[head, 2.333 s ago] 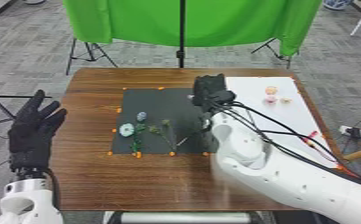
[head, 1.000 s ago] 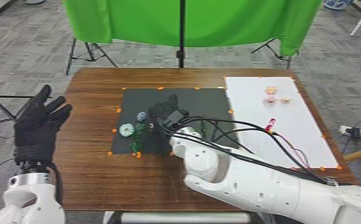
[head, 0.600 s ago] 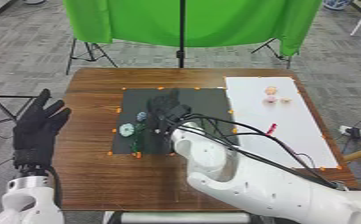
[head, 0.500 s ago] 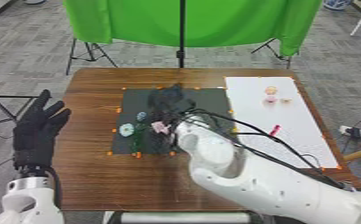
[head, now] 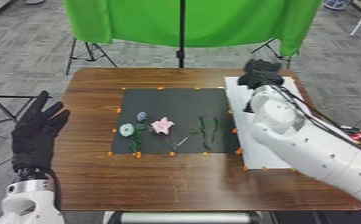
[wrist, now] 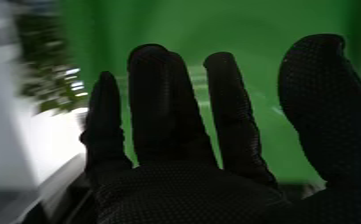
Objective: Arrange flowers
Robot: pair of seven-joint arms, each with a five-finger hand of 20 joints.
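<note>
Sitting over the top end of the white sheet (head: 265, 156), upper right of the head view, is the right hand (head: 262, 75). Can't tell from there if it's touching the sheet, tbh. In the right wrist view the right hand (wrist: 181, 192) is def wide: fingers straight w/ gaps btwn them, thumb well out to the side, green cloth (head: 194, 22) behind.

Left hand (head: 34, 142) is at the frame's left edge, approx mid-height, palm wide & fingers straight, pointing up the pic, beside the brown table (head: 194, 187).

As for the flowers, they're on the black mat (head: 172, 96), mid-frame. Pink flower (head: 162, 125) is abt in the center, w/ its thin stem running down toward the mat's bottom edge & a pale stick (head: 183, 141) just beside it. Pale flower (head: 128, 130) is left of that, bluish flower (head: 141, 116) a bit above it, w/ a leafy green stem (head: 137, 141) next to them. A couple more green stems (head: 204, 135) lie near the mat's right side. Small orange bits (head: 172, 154) sit around the mat's edges, fwiw.
</note>
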